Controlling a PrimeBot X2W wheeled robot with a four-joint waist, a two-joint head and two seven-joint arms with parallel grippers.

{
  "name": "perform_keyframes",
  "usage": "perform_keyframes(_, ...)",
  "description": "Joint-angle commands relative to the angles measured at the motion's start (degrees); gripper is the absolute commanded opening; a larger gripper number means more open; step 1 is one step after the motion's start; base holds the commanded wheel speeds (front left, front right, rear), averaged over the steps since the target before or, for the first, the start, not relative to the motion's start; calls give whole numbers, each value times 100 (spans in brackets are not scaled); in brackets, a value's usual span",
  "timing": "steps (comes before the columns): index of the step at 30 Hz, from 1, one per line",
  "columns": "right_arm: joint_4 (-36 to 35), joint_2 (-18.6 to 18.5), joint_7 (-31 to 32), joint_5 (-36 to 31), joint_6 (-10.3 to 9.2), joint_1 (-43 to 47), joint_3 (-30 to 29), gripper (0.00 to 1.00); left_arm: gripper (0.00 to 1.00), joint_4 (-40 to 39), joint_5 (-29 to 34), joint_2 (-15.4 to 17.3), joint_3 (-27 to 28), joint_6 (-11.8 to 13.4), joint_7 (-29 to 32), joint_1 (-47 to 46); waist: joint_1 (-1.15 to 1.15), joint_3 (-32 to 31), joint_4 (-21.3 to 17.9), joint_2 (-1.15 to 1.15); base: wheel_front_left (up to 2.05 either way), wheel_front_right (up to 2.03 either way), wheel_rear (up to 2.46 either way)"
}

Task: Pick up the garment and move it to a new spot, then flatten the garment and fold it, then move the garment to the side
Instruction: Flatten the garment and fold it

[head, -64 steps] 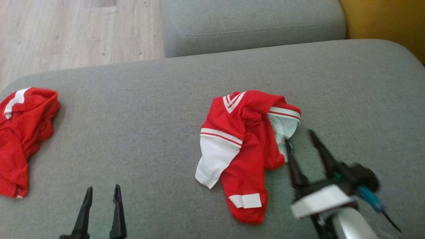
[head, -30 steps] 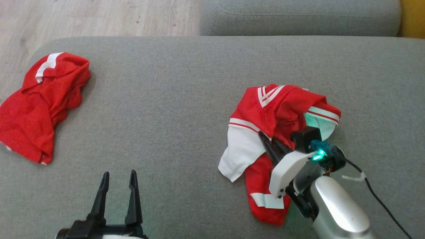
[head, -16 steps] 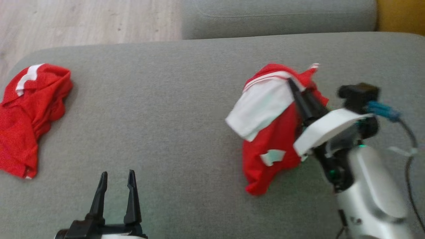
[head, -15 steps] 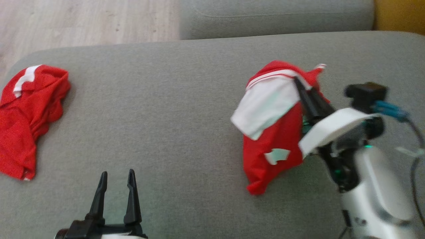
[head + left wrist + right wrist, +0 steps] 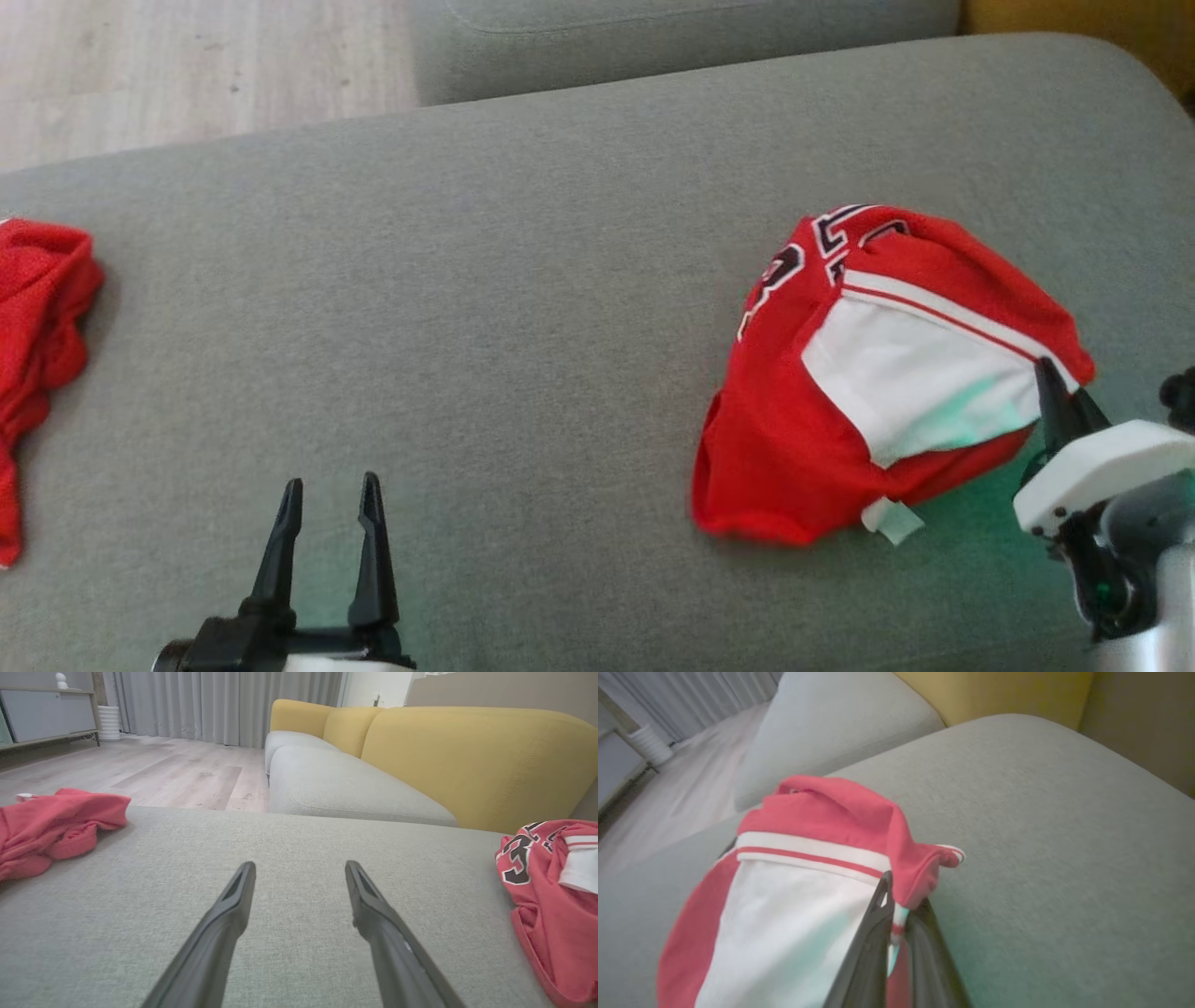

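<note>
Head view: two red clothes lie on the grey cushion (image 5: 513,308). The garment (image 5: 868,373) is bunched at the tips of my right claw (image 5: 1060,397), which is pinched tight on its edge. My left claw (image 5: 327,495) gapes, holding nothing, with the other red cloth (image 5: 37,317) well to its left. Left wrist view: black numerals on the garment, too creased to read. Right wrist view: my two fingers clamp its striped hem.

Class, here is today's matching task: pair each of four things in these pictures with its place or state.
Things:
1. left gripper
2. right gripper
3. numbered jersey
4. other red garment

Places or states:
A. bunched at the left end of the cushion
B. open, holding nothing
C. shut on cloth
D. pinched at one edge, on the robot's right

Pairs: 1-B, 2-C, 3-D, 4-A.
</note>
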Motion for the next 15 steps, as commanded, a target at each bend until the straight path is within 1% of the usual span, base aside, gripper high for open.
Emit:
perform_keyframes(1, -188, -31, -44, -56, 44, -182, 111, 1, 100, -154, 24, -20, 151, -15, -55, -206, 0, 39, -56, 0, 0, 0, 0)
perform_keyframes(2, -106, -29, -69, -143, 44, -188, 79, 31, 100, -142, 30, -20, 140, -26, -55, -219, 0, 47, -81, 0, 0, 0, 0)
perform_keyframes(3, -38, -28, -107, -257, 44, -202, 89, 63, 100, -135, 34, -20, 132, -31, -55, -230, 0, 50, -109, 0, 0, 0, 0)
perform_keyframes(4, 23, -27, -144, -356, 44, -220, 105, 100, 100, -127, 37, -20, 125, -37, -55, -242, 0, 52, -129, 0, 0, 0, 0)
perform_keyframes(7, 121, -26, -280, -573, 44, -293, 136, 100, 100, -107, 40, -20, 116, -44, -55, -262, 0, 34, -192, 0, 0, 0, 0)
perform_keyframes(10, 75, -109, -485, -981, 44, -315, 161, 100, 100, -96, 48, -20, 113, -58, -55, -245, 0, -12, -245, 0, 0, 0, 0)
perform_keyframes(15, -210, -288, -1099, -1529, 44, -184, 254, 100, 100, -64, 50, -20, 130, -99, -55, -193, 0, -133, -241, 0, 0, 0, 0)
